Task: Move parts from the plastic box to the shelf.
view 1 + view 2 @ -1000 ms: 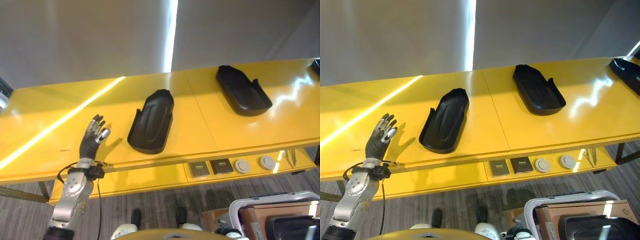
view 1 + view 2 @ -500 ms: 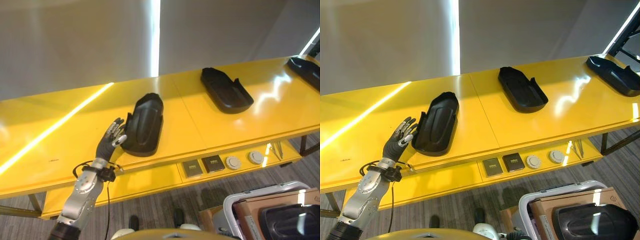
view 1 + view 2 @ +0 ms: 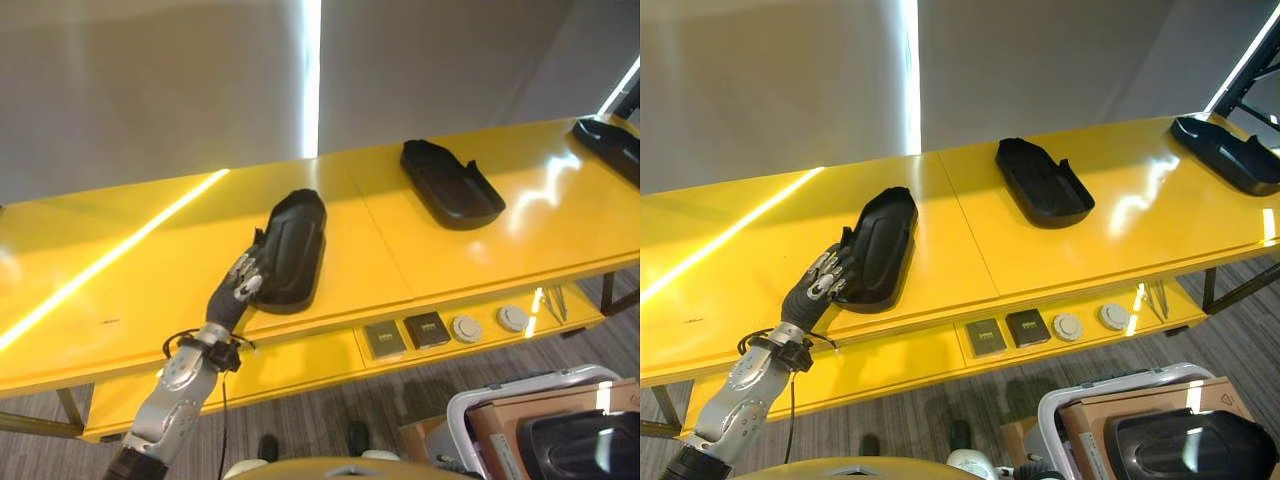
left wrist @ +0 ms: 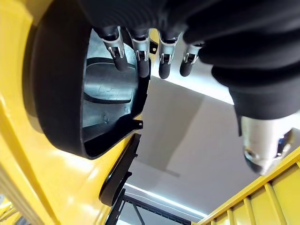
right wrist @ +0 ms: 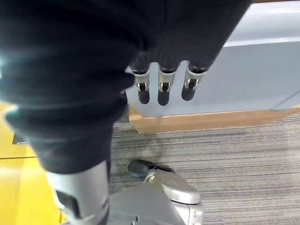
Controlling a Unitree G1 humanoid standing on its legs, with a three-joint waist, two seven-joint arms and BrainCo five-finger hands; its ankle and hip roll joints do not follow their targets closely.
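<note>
On the yellow shelf three black parts lie in a row. The left hand reaches up at the near end of the nearest black part, fingers straight and spread against its rim, gripping nothing. A second black part lies farther along the shelf, well apart from that hand, and a third part at the far end. The right hand hangs over the carpet beside a grey plastic box, fingers relaxed and empty.

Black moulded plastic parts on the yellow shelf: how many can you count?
3. One black moulded plastic part beside the left hand, one mid-shelf, one at the yellow shelf's right end. Others may lie out of view.
</note>
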